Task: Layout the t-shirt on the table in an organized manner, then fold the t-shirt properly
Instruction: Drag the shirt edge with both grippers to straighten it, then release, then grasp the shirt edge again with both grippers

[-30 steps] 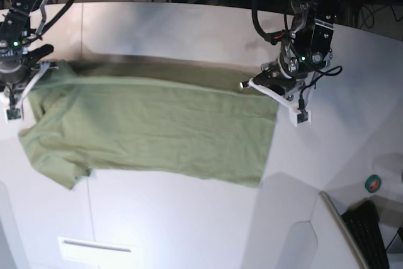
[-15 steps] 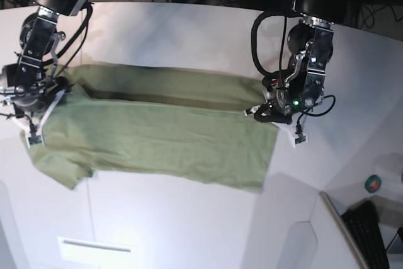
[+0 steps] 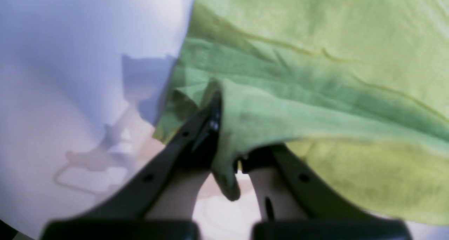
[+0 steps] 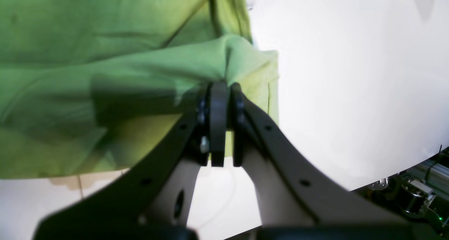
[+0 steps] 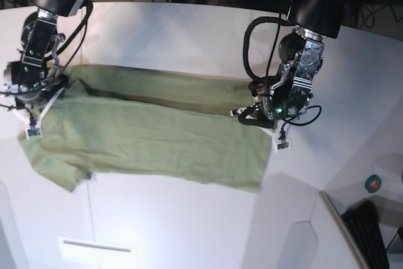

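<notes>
On the white worktop point(image 5: 189, 29) the t-shirt point(image 5: 151, 133) lies spread lengthwise, and over the last second both arms have carried its far edge forward, so a long fold now lies over the body. That looks like the first lengthwise fold, with the laying-out done. The left pincer point(image 3: 226, 152) is clenched on a bunched corner of the hem end. The right pincer point(image 4: 220, 127) is clamped tight on cloth at the sleeve end.
</notes>
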`<state>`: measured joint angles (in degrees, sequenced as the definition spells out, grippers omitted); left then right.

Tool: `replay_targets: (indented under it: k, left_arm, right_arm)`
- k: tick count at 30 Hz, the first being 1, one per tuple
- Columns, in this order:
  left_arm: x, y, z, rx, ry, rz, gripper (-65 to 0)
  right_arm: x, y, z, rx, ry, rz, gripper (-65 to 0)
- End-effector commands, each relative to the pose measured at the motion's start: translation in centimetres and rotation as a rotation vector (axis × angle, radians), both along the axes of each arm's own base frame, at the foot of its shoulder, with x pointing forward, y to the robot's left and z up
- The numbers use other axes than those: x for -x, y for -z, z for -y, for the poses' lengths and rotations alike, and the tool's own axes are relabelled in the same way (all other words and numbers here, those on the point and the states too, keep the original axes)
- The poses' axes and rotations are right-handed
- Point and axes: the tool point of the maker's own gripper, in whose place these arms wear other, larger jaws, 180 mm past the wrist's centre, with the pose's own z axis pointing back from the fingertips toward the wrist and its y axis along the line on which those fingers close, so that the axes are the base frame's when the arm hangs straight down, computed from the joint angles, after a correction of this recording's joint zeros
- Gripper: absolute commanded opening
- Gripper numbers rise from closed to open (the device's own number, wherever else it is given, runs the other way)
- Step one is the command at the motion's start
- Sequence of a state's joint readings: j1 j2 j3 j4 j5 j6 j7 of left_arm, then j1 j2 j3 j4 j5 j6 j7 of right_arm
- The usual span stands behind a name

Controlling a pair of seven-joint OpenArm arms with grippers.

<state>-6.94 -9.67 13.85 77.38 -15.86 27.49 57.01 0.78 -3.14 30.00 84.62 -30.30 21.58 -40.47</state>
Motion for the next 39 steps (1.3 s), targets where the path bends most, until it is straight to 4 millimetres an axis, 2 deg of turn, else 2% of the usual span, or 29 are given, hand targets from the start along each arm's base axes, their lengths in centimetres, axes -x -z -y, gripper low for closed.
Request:
replay_targets:
  k: [1,2,4,5,7,9,11,12,14,17,19,20,22,24,25,27,29,33,36,39]
  left_arm:
    - [-1.5,-1.3,-0.2,-0.009,-0.002,0.051,-65.0]
    - [-1.5,-1.3,-0.2,-0.009,-0.001,0.053,-65.0]
    - [-1.5,-1.4,-0.2,-0.008,-0.001,0.054,-65.0]
    - [-1.5,-1.4,-0.2,-0.008,-0.001,0.054,-61.2]
    - [-1.5,-1.4,-0.2,-0.008,-0.001,0.054,-46.7]
    - [-2.0,-2.1,0.1,-0.002,0.005,0.079,-33.4]
    - [-2.9,-3.9,-0.3,0.011,-0.013,0.137,-22.9]
    - [-3.4,-5.1,-0.8,0.022,-0.036,0.176,-18.9]
    - [-4.3,-7.7,-1.5,0.047,-0.074,0.257,-15.3]
    - [-3.8,-10.5,-2.2,0.066,-0.104,0.347,-16.6]
    - [-2.4,-10.6,-2.1,0.073,-0.105,0.354,-19.9]
    - [-1.6,-10.2,-2.0,0.072,-0.102,0.349,-24.0]
    - [-0.6,-9.1,-2.1,0.057,-0.112,0.360,-39.3]
    - [0.3,-7.6,-3.3,0.006,-0.130,0.384,-62.9]
    - [0.4,-6.8,-4.0,-0.023,-0.136,0.397,-65.0]
    - [0.6,-5.2,-5.1,-0.075,-0.143,0.411,-65.0]
    - [0.6,-3.7,-5.9,-0.107,-0.150,0.397,-65.0]
    - [0.7,-1.7,-6.8,-0.132,-0.164,0.341,-65.0]
    - [0.5,-1.6,-7.1,-0.134,-0.170,0.341,-65.0]
    - [-0.2,-3.1,-6.5,-0.123,-0.162,0.385,-65.0]
  right_arm:
    - [-1.1,-1.3,0.7,0.026,0.008,0.046,-65.0]
    - [-1.1,-1.4,0.8,0.027,0.009,0.049,-62.4]
    - [-1.2,-1.5,0.7,0.029,0.006,0.051,-49.7]
    - [-1.2,-1.5,0.7,0.029,0.005,0.053,-44.3]
    - [-1.2,-1.5,0.8,0.028,0.006,0.055,-38.1]
    - [-1.8,-2.2,0.9,0.035,0.000,0.089,-37.8]
    - [-2.2,-3.3,0.9,0.049,-0.012,0.138,-37.8]
    - [-2.2,-3.8,1.0,0.058,-0.013,0.152,-37.8]
    - [-2.1,-4.9,1.3,0.079,-0.012,0.177,-37.8]
    - [-1.6,-6.6,1.7,0.115,-0.011,0.212,-37.8]
    - [-1.2,-7.5,2.0,0.114,0.001,0.243,-37.8]
    - [-0.5,-7.6,2.4,0.096,0.026,0.258,-37.8]
    - [0.9,-7.1,3.4,0.037,0.092,0.282,-38.7]
    - [2.3,-5.8,3.9,-0.037,0.155,0.290,-45.5]
    - [2.9,-4.9,4.2,-0.064,0.173,0.280,-51.2]
    - [3.8,-3.0,4.3,-0.107,0.198,0.243,-65.0]
    - [4.4,-1.1,4.4,-0.132,0.206,0.195,-65.0]
    - [3.6,1.1,4.8,-0.177,0.219,0.147,-65.0]
    - [2.8,1.7,5.6,-0.188,0.225,0.133,-65.0]
    - [2.5,1.5,5.9,-0.184,0.220,0.135,-65.0]
